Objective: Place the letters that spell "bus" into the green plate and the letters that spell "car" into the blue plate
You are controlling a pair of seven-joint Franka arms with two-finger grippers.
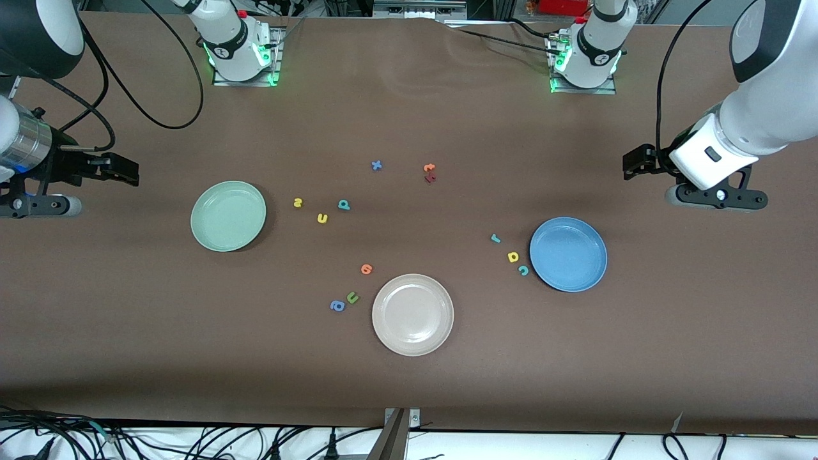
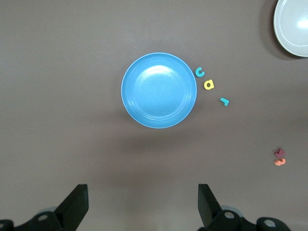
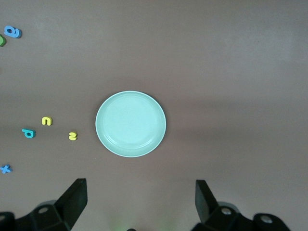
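Note:
The pale green plate (image 1: 228,215) sits toward the right arm's end, with the yellow "s" (image 1: 298,202), yellow "u" (image 1: 322,218) and teal letter on the table beside it. Next to the blue plate (image 1: 568,253) lie the teal "r" (image 1: 496,238), yellow "a" (image 1: 513,257) and teal "c" (image 1: 523,270). Both plates are empty. My left gripper (image 1: 639,163) hovers open over the table at its own end, the blue plate (image 2: 159,90) ahead of its fingers. Over the other end my right gripper (image 1: 118,169) hangs open, facing the green plate (image 3: 130,123).
A beige-white plate (image 1: 413,314) lies nearest the front camera, mid-table. Beside it are an orange letter (image 1: 366,269), a green "u" (image 1: 352,297) and a blue "a" (image 1: 337,306). Farther back lie a blue "x" (image 1: 376,165), an orange letter (image 1: 429,168) and a dark red one (image 1: 430,178).

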